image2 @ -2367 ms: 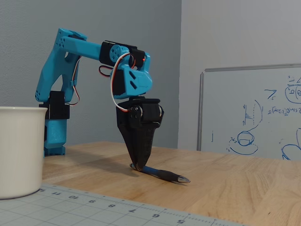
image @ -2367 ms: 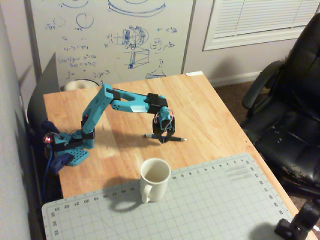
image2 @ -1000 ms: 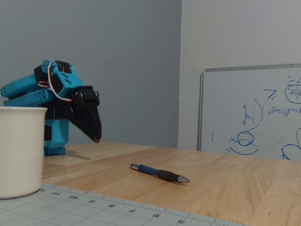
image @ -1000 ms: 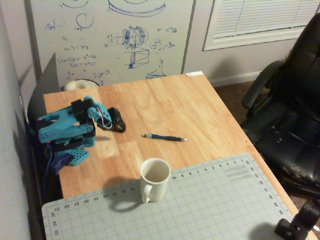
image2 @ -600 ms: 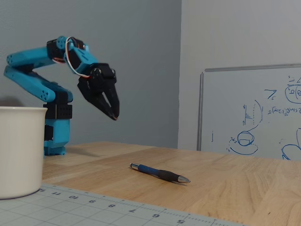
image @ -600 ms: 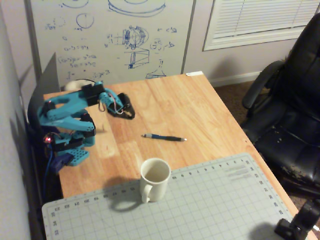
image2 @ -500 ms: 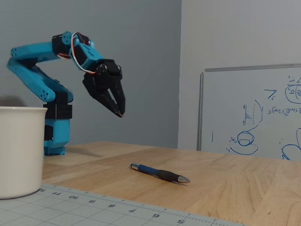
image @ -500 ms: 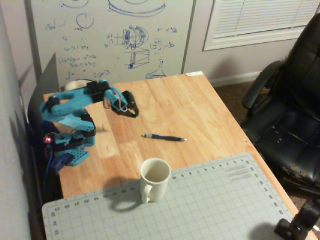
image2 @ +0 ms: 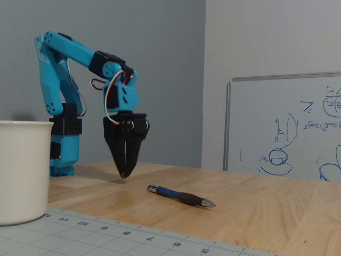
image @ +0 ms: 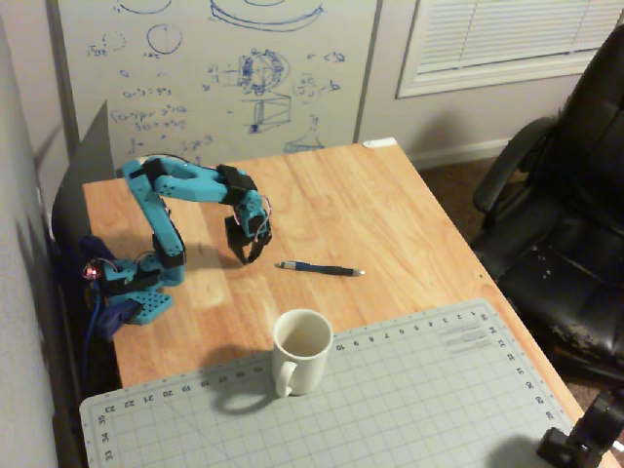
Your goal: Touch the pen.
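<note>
Whiteboard scribbles in blue marker back a wooden desk (image: 409, 224) in a fixed view from above, with a black office chair (image: 565, 224) off its right edge. On that desk the pen (image: 320, 267) lies flat near the middle, thin and dark blue-black with a pale tip pointing toward the right edge. A blue arm (image: 171, 210) stands by the left edge, and its black claw (image: 248, 259) points down just left of the pen, apart from it. A white mug (image: 300, 349) stands on a grey cutting mat (image: 419, 409) covering the near edge.

Seen from low at desk level, the pen (image2: 181, 196) shows a blue barrel, darker grip and silvery tip. The claw (image2: 125, 174) hangs over the wood with its fingers pressed together, holding nothing, left of the pen and beyond it. The mug (image2: 21, 176) fills the left foreground.
</note>
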